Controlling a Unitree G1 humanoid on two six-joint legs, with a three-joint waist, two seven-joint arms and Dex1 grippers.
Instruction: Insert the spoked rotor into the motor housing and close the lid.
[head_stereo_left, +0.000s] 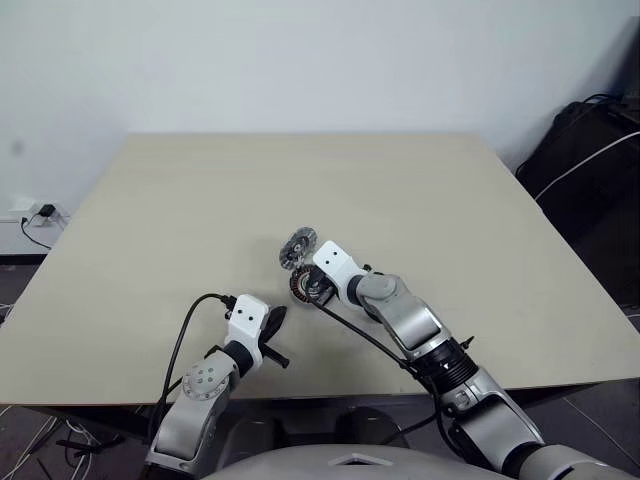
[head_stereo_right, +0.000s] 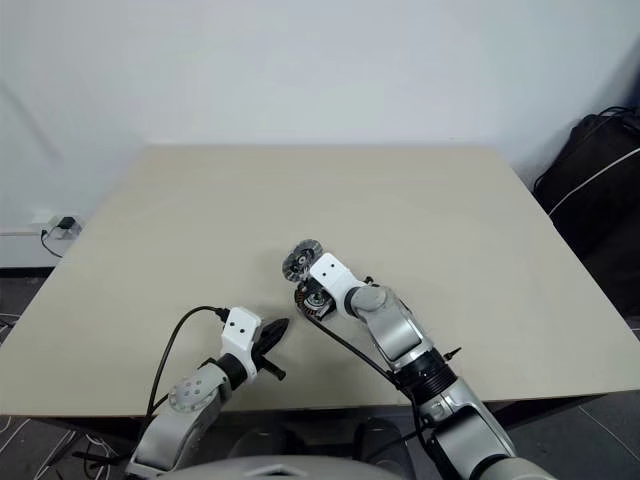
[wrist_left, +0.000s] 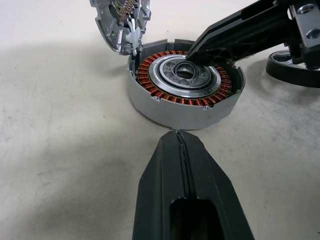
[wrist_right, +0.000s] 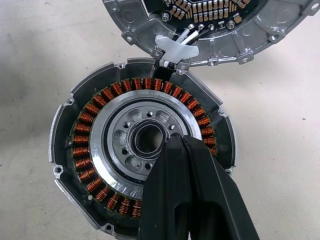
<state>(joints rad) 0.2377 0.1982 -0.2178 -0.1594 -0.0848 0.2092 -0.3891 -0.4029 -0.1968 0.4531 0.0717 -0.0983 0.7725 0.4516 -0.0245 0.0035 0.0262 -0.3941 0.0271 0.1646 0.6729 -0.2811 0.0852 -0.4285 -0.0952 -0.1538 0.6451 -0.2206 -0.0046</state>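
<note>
The motor housing lies open on the table, its ring of copper windings around a silver centre. The lid stands tilted up at the housing's far edge, joined to it by white wires. My right gripper is shut, its tip resting at the housing's centre hole. My left gripper is also shut and empty, pointing at the housing's near wall from a short distance. The spoked rotor lies just beyond the housing, behind the right gripper's fingers; its black rim shows, its spokes are hidden.
The wide beige table has bare surface all around the housing and lid. A black bag sits off the table's right side. A wall socket is at the far left. The near table edge runs under both arms.
</note>
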